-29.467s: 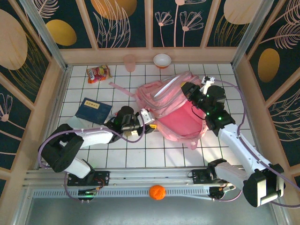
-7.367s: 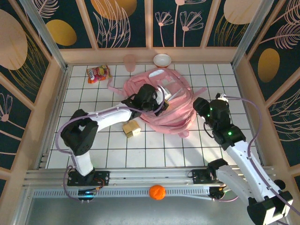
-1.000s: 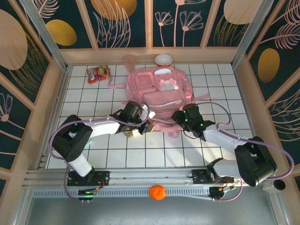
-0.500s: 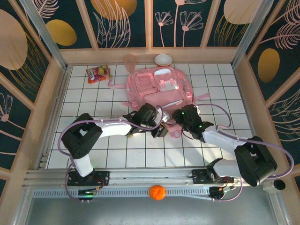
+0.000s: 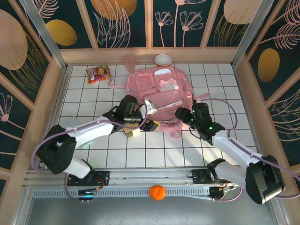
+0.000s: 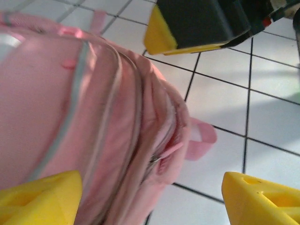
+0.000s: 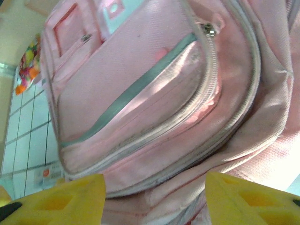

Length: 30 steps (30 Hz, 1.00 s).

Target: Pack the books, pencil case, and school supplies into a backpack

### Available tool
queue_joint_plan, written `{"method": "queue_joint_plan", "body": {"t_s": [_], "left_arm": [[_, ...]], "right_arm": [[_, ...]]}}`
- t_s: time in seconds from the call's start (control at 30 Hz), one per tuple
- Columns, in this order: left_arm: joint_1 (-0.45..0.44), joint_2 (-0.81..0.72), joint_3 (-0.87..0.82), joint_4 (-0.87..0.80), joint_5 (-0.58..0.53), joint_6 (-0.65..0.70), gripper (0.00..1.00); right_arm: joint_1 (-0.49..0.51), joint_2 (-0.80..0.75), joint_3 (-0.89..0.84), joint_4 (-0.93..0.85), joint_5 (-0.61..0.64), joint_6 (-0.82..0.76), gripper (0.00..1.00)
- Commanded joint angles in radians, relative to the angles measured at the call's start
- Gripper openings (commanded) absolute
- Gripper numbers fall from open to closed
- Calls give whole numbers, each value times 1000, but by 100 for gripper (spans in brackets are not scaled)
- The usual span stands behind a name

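my top camera looks down from above and behind my bases over the whole table (image 5: 154, 154). both wrist cameras sit close, facing the pink backpack (image 5: 161, 96), shared by all three.

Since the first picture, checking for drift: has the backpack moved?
Yes: the backpack shifted left and back, toward the bowl at the far wall.

The left arm (image 5: 91, 128) and the right arm (image 5: 234, 149) share one build: smooth white shells on the long links, chunky black housings at the joints; a thin lilac cable (image 5: 230, 108) loops loosely along each arm; a small green light (image 5: 210, 125) glows on the right arm's black wrist housing; each arm stands on a squat black base (image 5: 91, 177); the left gripper (image 6: 152, 187) and the right gripper (image 7: 154, 185) end in tapered, bright yellow fingertips (image 6: 40, 199) with hollow recesses and rounded edges.
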Motion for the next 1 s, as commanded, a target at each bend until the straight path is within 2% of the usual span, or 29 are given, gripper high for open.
{"method": "queue_joint_plan", "body": {"t_s": [0.0,0.1,0.27,0.33,0.4,0.5,0.57,0.7,0.83,0.97], "left_arm": [[3,-10,-26,-96,-33,361,79],[5,49,21,-160,-98,521,80],[5,152,76,-92,-148,578,81],[5,190,98,-65,-174,565,81],[7,223,117,-50,-177,550,76],[9,240,134,-54,-144,512,60],[10,278,138,-94,-103,487,53],[10,281,138,-126,-38,447,53],[13,291,124,-112,-50,409,53],[29,282,112,-64,-32,325,54]], "right_arm": [[-5,-55,26,-84,-57,-135,59],[-4,-104,12,-98,-67,-154,60],[-3,-186,-31,-65,-112,-165,59],[0,-210,-42,-64,-127,-176,59],[6,-233,-52,-78,-135,-194,57],[34,-252,-54,-109,-138,-220,55],[64,-253,-49,-134,-144,-235,53],[122,-202,-29,-174,-159,-240,52],[173,-89,27,-239,-109,-247,51],[222,23,78,-219,-61,-253,51]]}}
